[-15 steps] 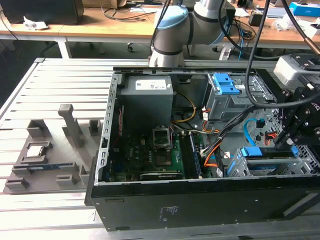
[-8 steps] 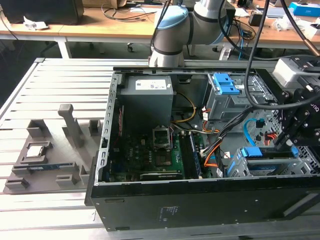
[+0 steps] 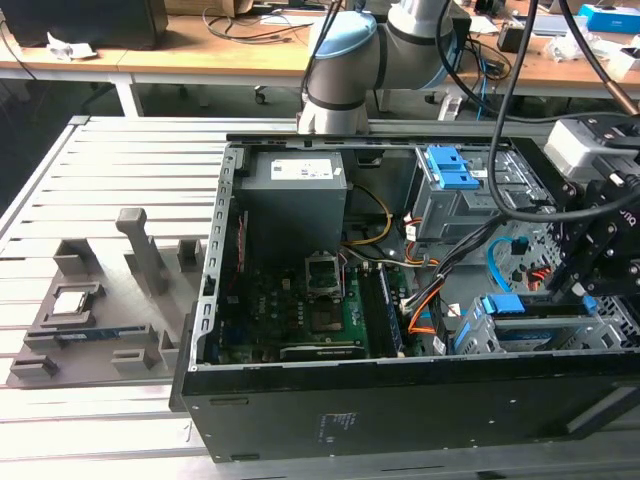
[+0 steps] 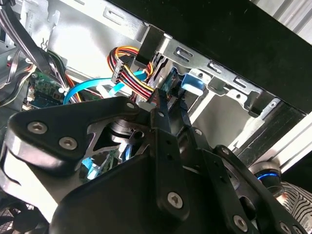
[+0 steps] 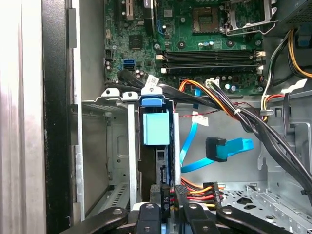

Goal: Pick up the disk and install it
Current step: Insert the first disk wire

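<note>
The disk (image 3: 535,325) stands on edge in the grey drive cage (image 3: 470,335) at the case's front corner, on the exterior view's right, with its blue rail (image 3: 505,305) on top. My gripper (image 3: 585,288) hangs right over its far end. In the first wrist view the disk (image 5: 163,168) runs edge-on between the cage walls (image 5: 114,146), capped by a light-blue tab (image 5: 156,127), and my gripper (image 5: 168,210) is partly open over its connector end. The second wrist view has the black fingers (image 4: 163,114) close together around the disk, whose blue tab (image 4: 192,83) lies just beyond them.
Bundled power cables (image 5: 204,95) and a blue data cable (image 5: 224,148) lie beside the cage. The motherboard (image 3: 300,310), power supply (image 3: 290,190) and an upper bay with blue latches (image 3: 450,168) share the case. A grey fixture with a processor chip (image 3: 75,300) sits outside, on the exterior view's left.
</note>
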`<state>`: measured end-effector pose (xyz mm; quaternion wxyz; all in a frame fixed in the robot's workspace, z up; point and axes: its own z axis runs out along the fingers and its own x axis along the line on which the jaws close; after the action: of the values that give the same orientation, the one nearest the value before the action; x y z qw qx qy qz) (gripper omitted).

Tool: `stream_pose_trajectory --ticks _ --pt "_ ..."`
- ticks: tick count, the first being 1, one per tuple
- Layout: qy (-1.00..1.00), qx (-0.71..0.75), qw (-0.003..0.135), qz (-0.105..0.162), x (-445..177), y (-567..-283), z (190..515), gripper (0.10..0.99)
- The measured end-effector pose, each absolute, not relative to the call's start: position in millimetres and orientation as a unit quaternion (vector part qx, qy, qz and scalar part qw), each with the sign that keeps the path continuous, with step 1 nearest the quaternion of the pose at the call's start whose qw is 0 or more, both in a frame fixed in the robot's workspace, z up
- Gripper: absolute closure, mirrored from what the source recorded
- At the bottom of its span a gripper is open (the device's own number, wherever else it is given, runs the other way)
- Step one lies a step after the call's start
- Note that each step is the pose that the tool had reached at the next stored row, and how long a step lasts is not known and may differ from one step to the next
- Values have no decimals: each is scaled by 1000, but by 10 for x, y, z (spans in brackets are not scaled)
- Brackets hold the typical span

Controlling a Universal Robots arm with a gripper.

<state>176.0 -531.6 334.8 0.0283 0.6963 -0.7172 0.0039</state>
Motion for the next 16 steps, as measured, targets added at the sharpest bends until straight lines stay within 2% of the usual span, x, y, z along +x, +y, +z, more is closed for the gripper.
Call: stream_pose_trajectory --ticks 8,10,16 --pt "-717 696 29 5 1760 -5289 3680 847" --pt "-717 696 29 5 1761 -5278 3748 980" --pt "-717 696 30 6 1761 -5269 3842 980"
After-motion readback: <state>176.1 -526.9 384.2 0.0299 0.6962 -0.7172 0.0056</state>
